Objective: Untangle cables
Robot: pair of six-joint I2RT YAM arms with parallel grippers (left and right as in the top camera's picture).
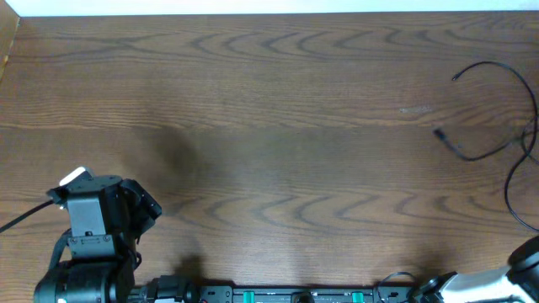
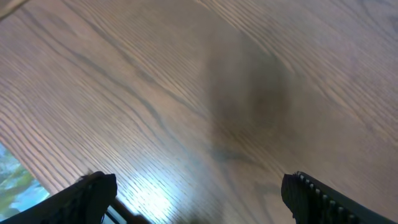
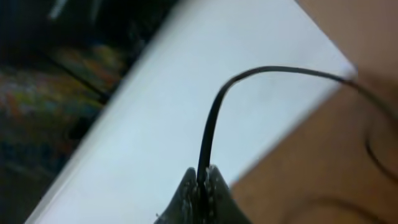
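Right up against the right wrist camera, the right pincer (image 3: 200,186) is clamped tight on a thin black cable (image 3: 208,124). The cable rises straight out from between the closed tips, arches over and runs off to the right, over a white band (image 3: 186,87) and onto the brown table (image 3: 348,149). More faint black curves show blurred on the wood at the right edge there.

From above, the cables (image 1: 468,158) lie at the far right of the table (image 1: 269,126), in loose black loops that run past the picture's edge. Two small plug ends (image 1: 439,132) point toward the middle of the table, one above the other and apart. Whether the loops cross further right, I cannot tell. Only the right arm (image 1: 505,278) shows in the bottom right corner.

The left arm (image 1: 93,219) sits over at the bottom left, well apart from the cables. Its left pincer (image 2: 199,199) hangs spread wide over bare wood, one dark finger (image 2: 93,193) at each side of the view, nothing between them.
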